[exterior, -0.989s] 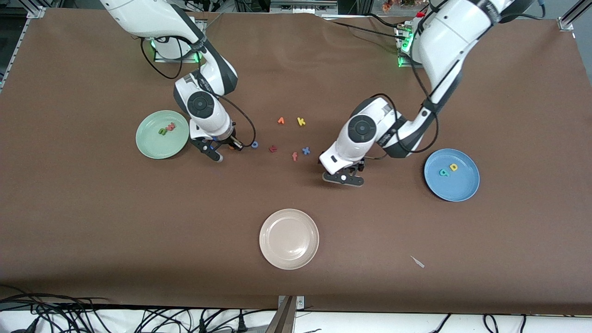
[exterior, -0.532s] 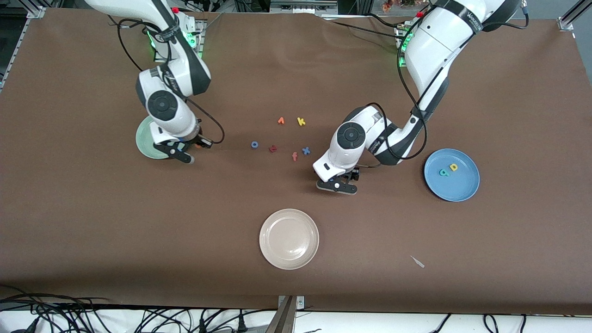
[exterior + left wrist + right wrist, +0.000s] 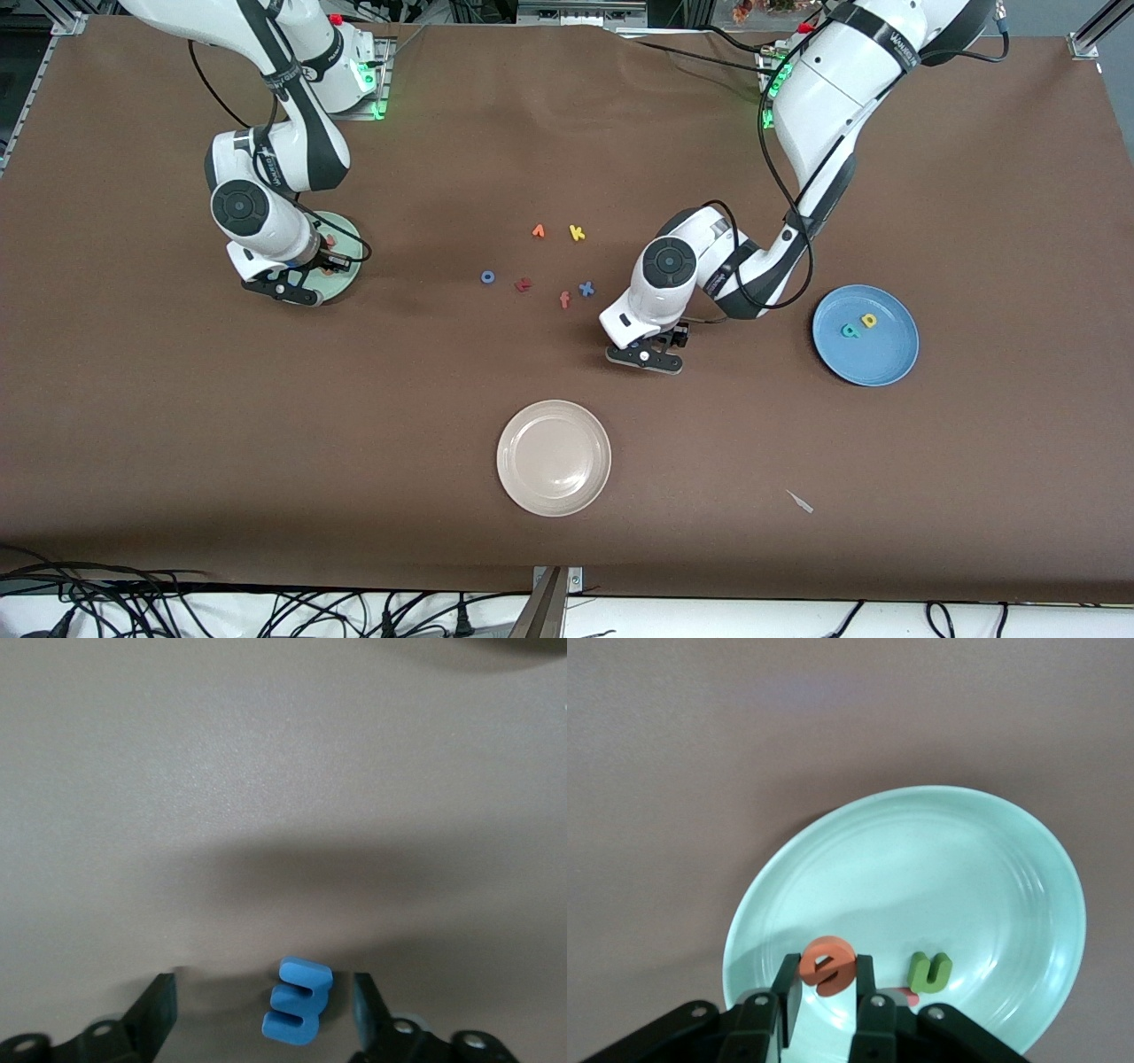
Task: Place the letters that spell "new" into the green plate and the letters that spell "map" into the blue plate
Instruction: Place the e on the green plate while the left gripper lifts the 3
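From the front, my right gripper point(image 3: 285, 290) hangs over the green plate point(image 3: 347, 232).

Left wrist: my open left gripper point(image 3: 264, 1014) straddles the blue "m" point(image 3: 299, 1000) lying on the table (feather-light foam, pinch flat sides).

Right wrist: fingers pinch the orange "e" point(image 3: 826, 965) above the plate, beside the green "n" point(image 3: 929, 971).

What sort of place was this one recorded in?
Most likely a robotics lab bench. A table under brown covering carries two arms bolted at one edge, aluminium frame rails stand at its corners, and loose cables trail along its camera-side edge. Foam letters and plates look like test props.
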Controlling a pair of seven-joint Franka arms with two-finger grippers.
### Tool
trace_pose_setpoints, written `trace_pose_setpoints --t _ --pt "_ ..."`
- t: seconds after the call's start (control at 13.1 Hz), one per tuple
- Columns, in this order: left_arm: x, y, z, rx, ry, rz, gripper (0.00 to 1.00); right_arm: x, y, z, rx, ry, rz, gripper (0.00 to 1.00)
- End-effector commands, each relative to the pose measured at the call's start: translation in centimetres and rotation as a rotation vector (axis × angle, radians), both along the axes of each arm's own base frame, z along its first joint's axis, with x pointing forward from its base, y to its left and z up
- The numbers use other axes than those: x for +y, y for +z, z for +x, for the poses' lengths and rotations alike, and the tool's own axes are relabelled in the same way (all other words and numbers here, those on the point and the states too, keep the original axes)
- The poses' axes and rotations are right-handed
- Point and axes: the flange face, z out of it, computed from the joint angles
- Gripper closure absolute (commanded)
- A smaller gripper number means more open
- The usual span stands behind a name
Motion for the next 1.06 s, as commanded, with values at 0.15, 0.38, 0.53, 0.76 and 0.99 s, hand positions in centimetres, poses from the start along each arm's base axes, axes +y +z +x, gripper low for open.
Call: trace_pose_setpoints --t 0.15,0.38,0.53,0.76,0.99 --pt "-0.8 -0.2 0.2 -0.01 -0.011 0.011 0.23 0.2 1.9 0.1 -0.018 0.014 0.022 0.0" --pt "-0.8 -0.4 0.1 -0.005 -0.009 0.009 0.36 0.9 6.1 3.0 -0.008 0.011 0.016 0.0" --pt "-0.7 -0.4 0.2 -0.007 -0.011 0.011 0.49 1.9 11.0 6.2 0.029 0.011 0.001 0.0" --pt "-0.8 -0.6 0.3 -0.006 -0.009 0.01 0.59 2.7 19.5 9.5 -0.017 0.067 0.017 0.0" --pt "-0.9 -0.9 0.3 -0.003 -0.012 0.011 0.78 2.5 28.8 11.9 -0.11 0.119 0.039 0.0"
